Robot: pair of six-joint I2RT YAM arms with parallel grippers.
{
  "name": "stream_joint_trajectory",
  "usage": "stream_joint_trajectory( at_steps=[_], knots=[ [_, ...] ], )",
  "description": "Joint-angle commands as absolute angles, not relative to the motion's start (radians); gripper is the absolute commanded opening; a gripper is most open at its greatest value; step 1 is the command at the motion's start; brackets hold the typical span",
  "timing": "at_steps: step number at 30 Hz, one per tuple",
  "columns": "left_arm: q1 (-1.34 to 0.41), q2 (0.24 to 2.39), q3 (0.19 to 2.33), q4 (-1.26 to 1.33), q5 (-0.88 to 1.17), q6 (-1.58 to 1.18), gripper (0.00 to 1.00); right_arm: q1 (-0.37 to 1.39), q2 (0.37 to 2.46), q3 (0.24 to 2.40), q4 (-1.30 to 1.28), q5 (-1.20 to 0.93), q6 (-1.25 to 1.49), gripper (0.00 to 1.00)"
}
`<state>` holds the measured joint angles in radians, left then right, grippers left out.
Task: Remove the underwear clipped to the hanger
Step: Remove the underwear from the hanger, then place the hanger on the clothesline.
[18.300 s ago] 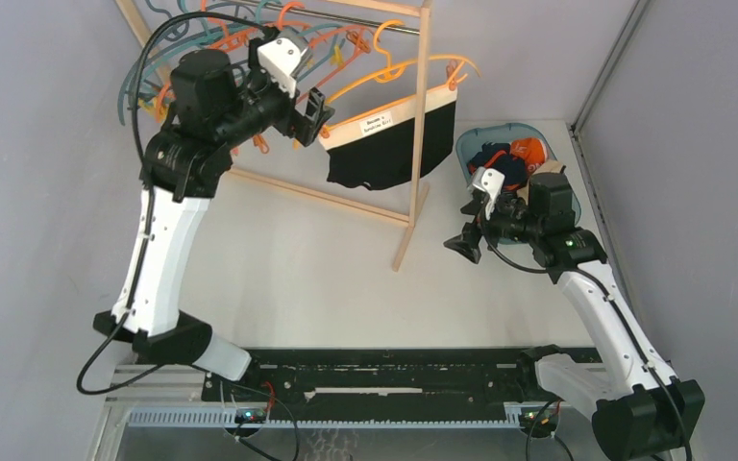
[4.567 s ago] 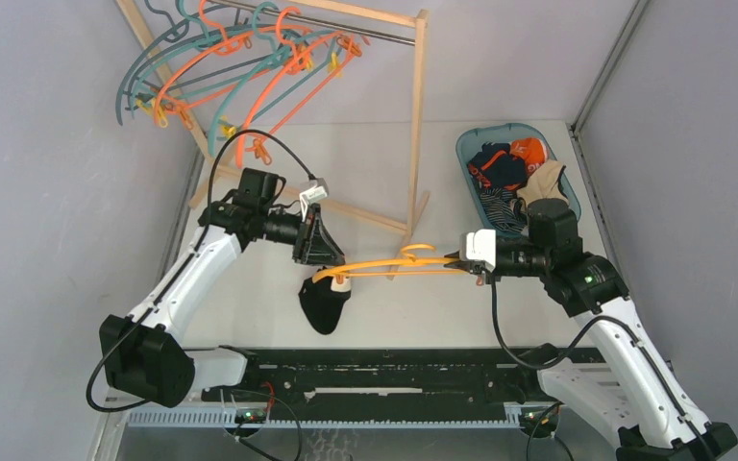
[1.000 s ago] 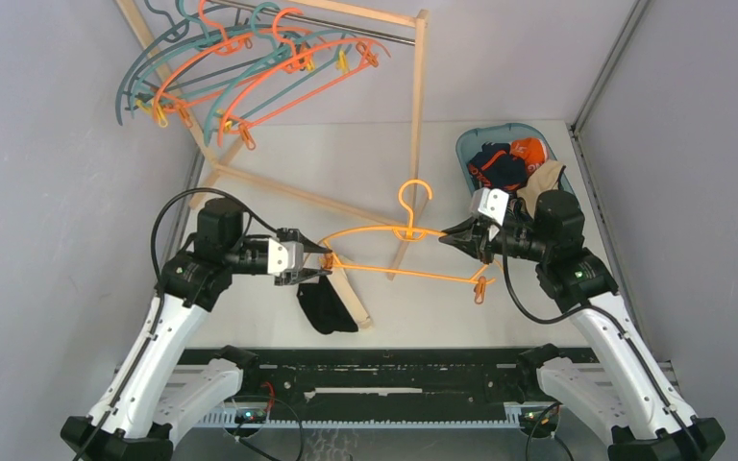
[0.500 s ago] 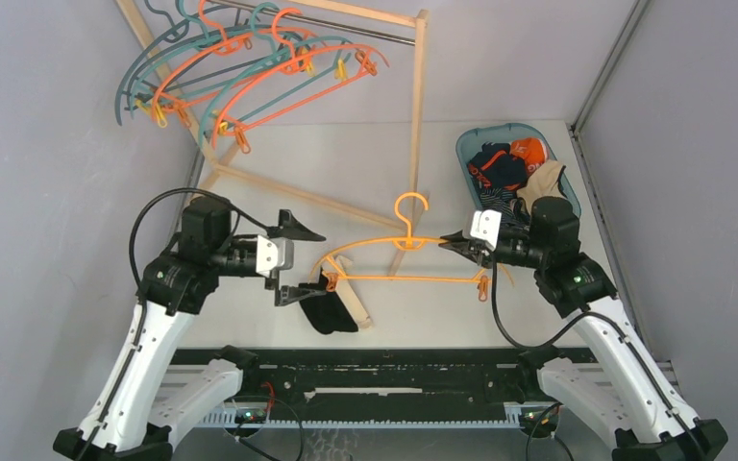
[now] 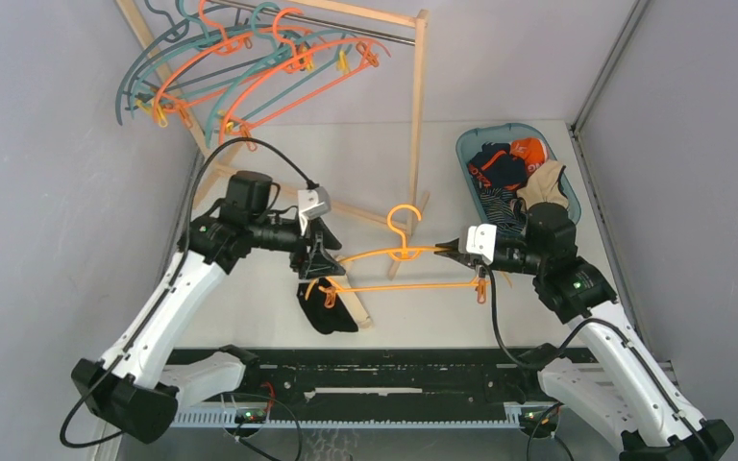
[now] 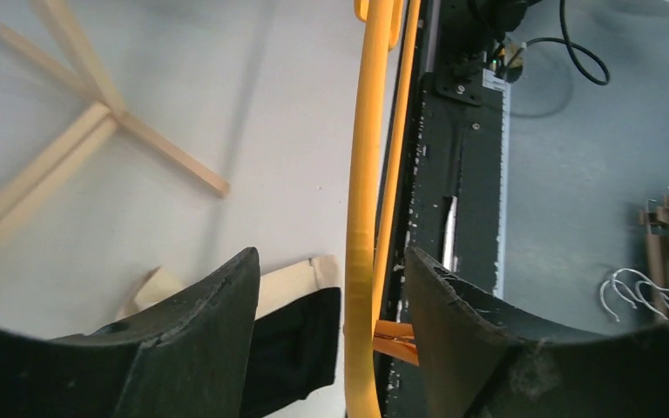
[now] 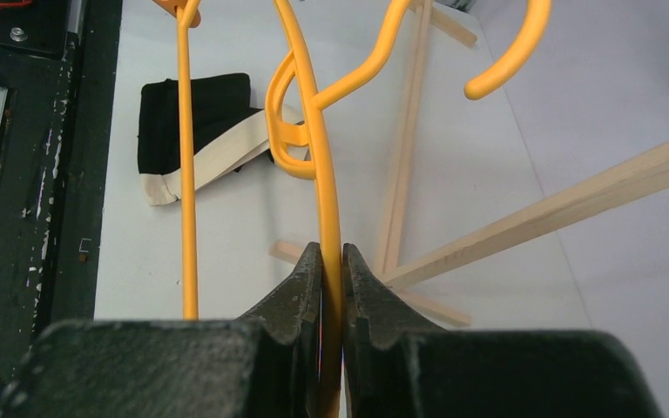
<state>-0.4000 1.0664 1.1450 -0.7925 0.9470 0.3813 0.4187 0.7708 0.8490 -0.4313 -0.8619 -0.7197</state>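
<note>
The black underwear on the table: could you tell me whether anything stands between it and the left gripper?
Yes: the orange hanger passes between the left gripper's open fingers, above the black underwear lying on the table.

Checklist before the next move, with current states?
1. Right end effector shut on hanger: ok.
2. Left end effector open around the hanger arm: ok.
3. Black underwear off the hanger, lying on table: ok.
4. Hanger's right clip empty: ok.
5. Room left in basket: cannot tell.
</note>
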Motion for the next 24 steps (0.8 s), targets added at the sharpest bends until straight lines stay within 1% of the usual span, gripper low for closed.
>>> stream_joint_trajectory(
  at_steps=[1,7,13,16,17,18,21,22,24],
  knots=[
    [-0.438,1.096,1.184,-0.825,0.935,0.327,0.61,0.429,0.760,0.847,-0.402,-0.858,-0.737,0.00],
    [-0.439,1.133,1.179,-0.851,0.984,0.337,0.40,0.429,0.741,0.828,-0.381,-0.837,-0.734,0.00],
    [-0.439,1.127,1.158,-0.879,1.008,0.391,0.22,0.428,0.735,0.816,-0.353,-0.820,-0.707,0.00],
    [-0.439,1.117,1.159,-0.889,1.021,0.417,0.09,0.428,0.730,0.809,-0.337,-0.821,-0.692,0.00],
    [-0.439,1.110,1.162,-0.890,1.022,0.424,0.02,0.429,0.729,0.808,-0.334,-0.819,-0.687,0.00],
    [-0.439,1.103,1.164,-0.891,1.020,0.432,0.00,0.429,0.729,0.807,-0.331,-0.816,-0.682,0.00],
    [-0.439,1.073,1.165,-0.891,1.014,0.457,0.00,0.428,0.729,0.805,-0.316,-0.796,-0.656,0.00],
    [-0.438,1.058,1.163,-0.887,1.004,0.459,0.00,0.427,0.729,0.804,-0.314,-0.790,-0.651,0.02],
    [-0.439,1.035,1.163,-0.868,0.965,0.439,0.00,0.422,0.729,0.804,-0.313,-0.786,-0.641,0.10]
  ],
)
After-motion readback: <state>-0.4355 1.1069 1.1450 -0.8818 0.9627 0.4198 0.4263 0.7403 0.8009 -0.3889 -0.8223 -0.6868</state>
